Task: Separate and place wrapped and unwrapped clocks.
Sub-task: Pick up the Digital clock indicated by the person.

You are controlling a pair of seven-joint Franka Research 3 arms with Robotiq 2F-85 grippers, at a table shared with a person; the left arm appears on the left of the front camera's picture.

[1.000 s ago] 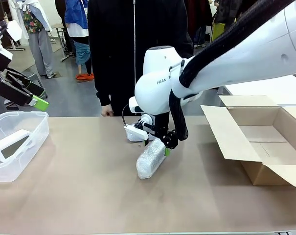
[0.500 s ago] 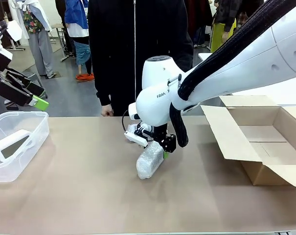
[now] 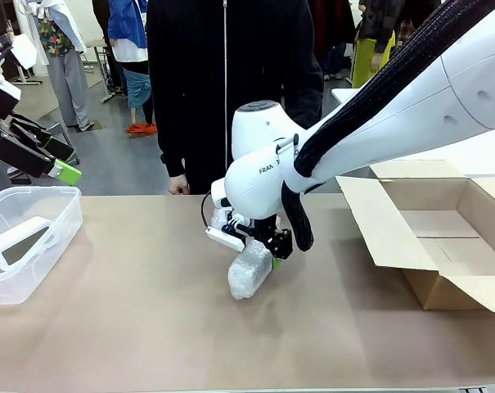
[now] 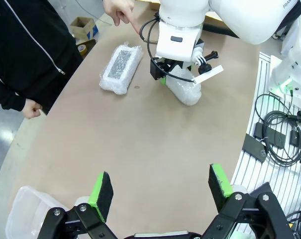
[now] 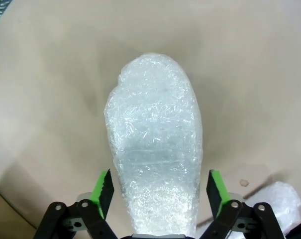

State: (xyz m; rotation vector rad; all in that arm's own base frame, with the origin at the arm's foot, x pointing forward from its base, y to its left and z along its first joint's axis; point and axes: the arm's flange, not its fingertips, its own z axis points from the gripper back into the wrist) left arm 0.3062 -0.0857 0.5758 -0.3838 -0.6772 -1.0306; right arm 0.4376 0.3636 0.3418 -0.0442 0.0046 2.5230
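A wrapped clock [image 5: 155, 139] is straddled by the right gripper [image 5: 160, 188], its jaws spread just clear of the wrap. The left gripper [image 4: 162, 186] is held wide apart, empty.

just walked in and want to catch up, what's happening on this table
The right gripper straddles a bubble-wrapped clock lying mid-table, jaws open on either side, not yet clamped. A second wrapped clock lies nearby, towards the person. The bare clock sits in the clear tub, with the open left gripper above that side. The cardboard box stands open.
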